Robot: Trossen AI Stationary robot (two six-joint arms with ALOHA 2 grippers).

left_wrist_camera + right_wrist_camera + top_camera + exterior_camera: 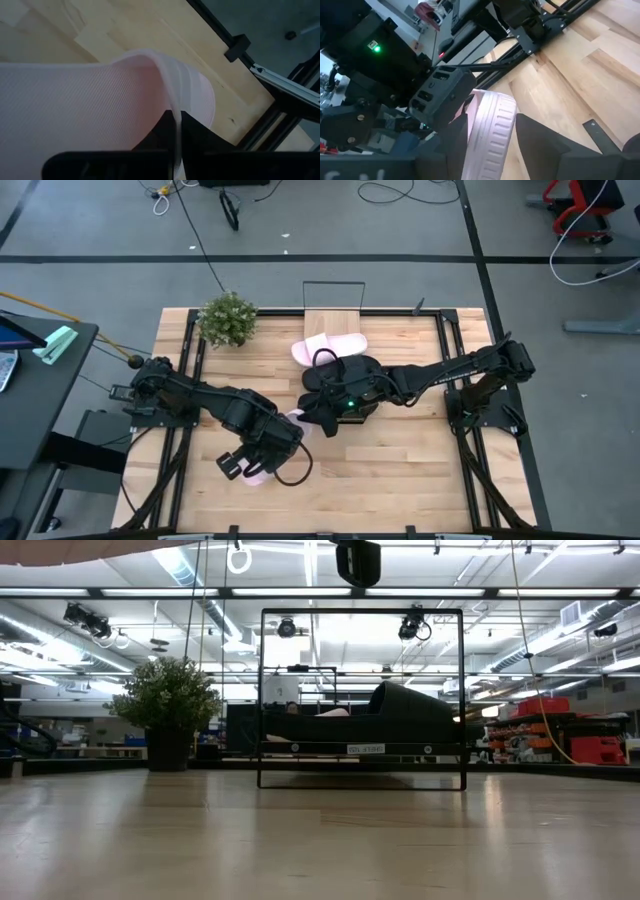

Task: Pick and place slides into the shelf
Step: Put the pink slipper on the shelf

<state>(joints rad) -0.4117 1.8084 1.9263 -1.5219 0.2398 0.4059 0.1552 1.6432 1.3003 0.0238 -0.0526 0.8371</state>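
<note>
My left gripper [245, 463] is shut on a pale pink slide [75, 100] over the table's near middle. The slide's ends show past the arm in the high view [297, 418]. My right gripper [492, 145] is open. Its two fingers stand on either side of that slide's ridged end [492, 125]; I cannot tell if they touch it. A second pale pink slide [330, 346] and a black slide [345, 370] lie at the shelf [333, 320]. In the low view the black slide [400, 715] rests on the shelf board [360, 748]. My left gripper pinches a thin curved pink wall of the slide, its strap by the look of it, at the edge [175, 122], one finger on each face. In the right wrist view the slide [492, 125] is tilted and clear of the tabletop.
A potted plant [228, 318] stands at the table's far left, beside the shelf. Black frame rails [455, 380] run along the table's left and right sides. Bare wood [400, 470] lies at the near right.
</note>
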